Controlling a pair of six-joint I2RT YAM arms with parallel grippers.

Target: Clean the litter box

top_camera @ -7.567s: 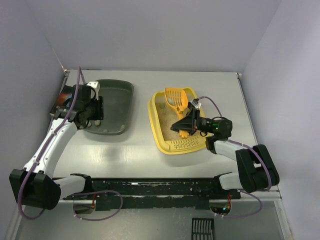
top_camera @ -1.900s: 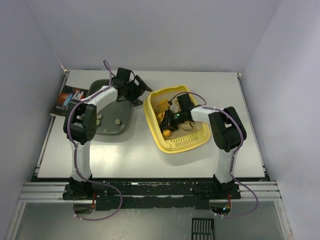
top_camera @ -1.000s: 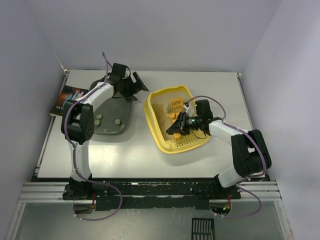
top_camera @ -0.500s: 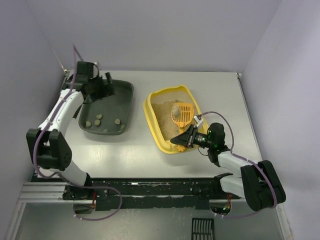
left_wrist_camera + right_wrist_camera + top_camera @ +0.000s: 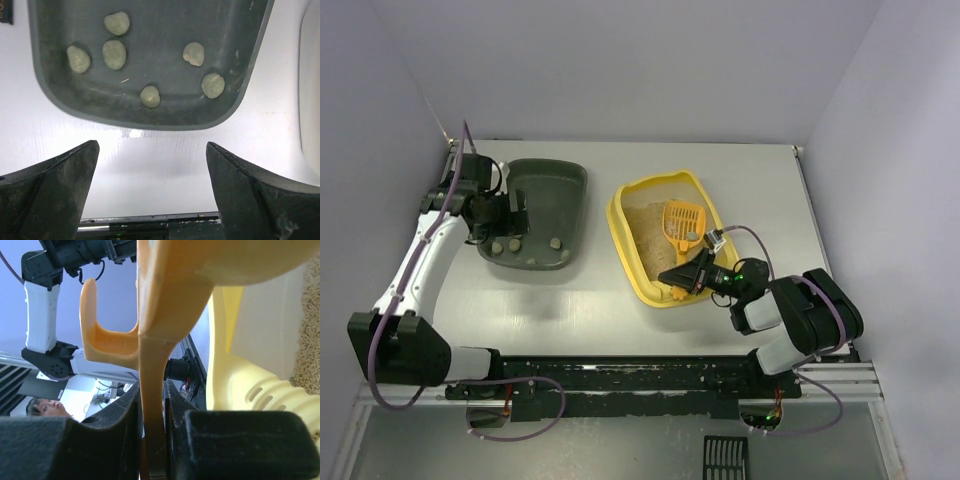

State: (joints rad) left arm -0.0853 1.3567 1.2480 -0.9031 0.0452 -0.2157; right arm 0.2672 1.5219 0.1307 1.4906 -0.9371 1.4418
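Litter box (image 5: pixel 620 228): a yellow tray set on the white table (image 5: pixel 580 300), slightly askew to the table's near edge, right of centre in the top view.
Litter (image 5: pixel 645 225): beige sand is spread inside the litter box, mostly toward its far end.
Ledge (image 5: pixel 660 292): the slotted end of the litter box is turned toward the arm bases; its slots are also seen in the right wrist view.
Scoop (image 5: pixel 681 221): an orange slotted scoop is held over the litter box, its head above the sand at the box's right side and its handle running back toward the slotted ledge.
Right gripper (image 5: pixel 686 277): it is placed at the near end of the litter box, just above the ledge. Its fingers (image 5: pixel 110 440) are clamped tight on the scoop's thin handle, with no gap seen on either side.
Grey tray (image 5: pixel 575 195): a dark tray is set left of the litter box, apart from it, with a strip of bare table between them.
Pellets (image 5: pixel 115 54): six small greenish lumps lie in the grey tray, away from the litter box.
Left gripper (image 5: pixel 152 150): it hangs above the grey tray's side farthest from the litter box. Its fingers are spread wide and nothing is held between them.
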